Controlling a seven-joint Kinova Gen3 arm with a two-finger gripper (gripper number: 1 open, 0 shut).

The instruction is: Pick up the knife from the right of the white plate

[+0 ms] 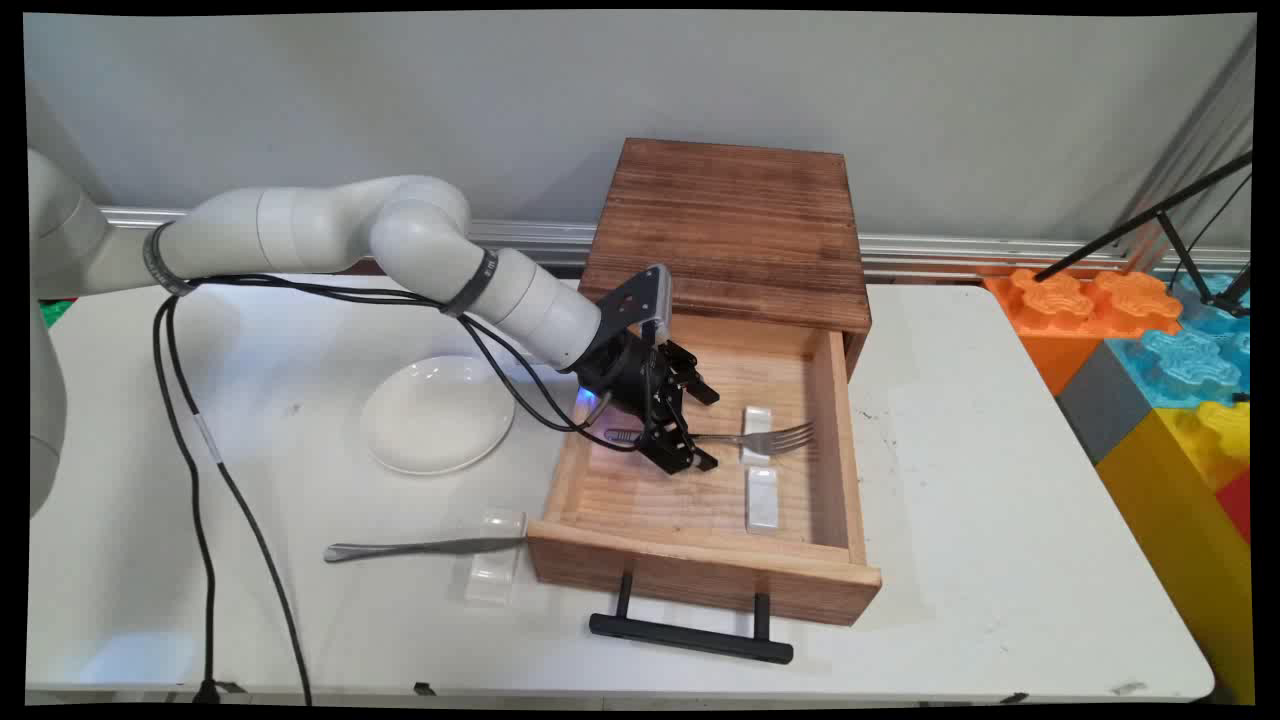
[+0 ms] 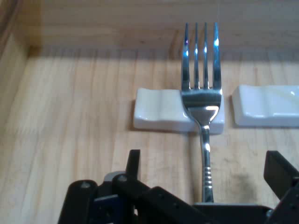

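- Pincer (image 1: 690, 425) inside the open wooden drawer (image 1: 700, 480), fingers spread wide either side of the fork (image 2: 202, 93) handle, not gripping.
- Fork neck rests on a white rest (image 2: 159, 112); second rest (image 2: 266, 112) beside it.
- Risk: a finger nudging the handle could tip the fork off its rest.

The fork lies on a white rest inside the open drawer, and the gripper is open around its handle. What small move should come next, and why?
Probably a straight retreat upward, out of the drawer. The fork already lies with its neck across one white rest, and the gripper stands open, its fingers apart on either side of the handle. Moving sideways could knock the fork off.
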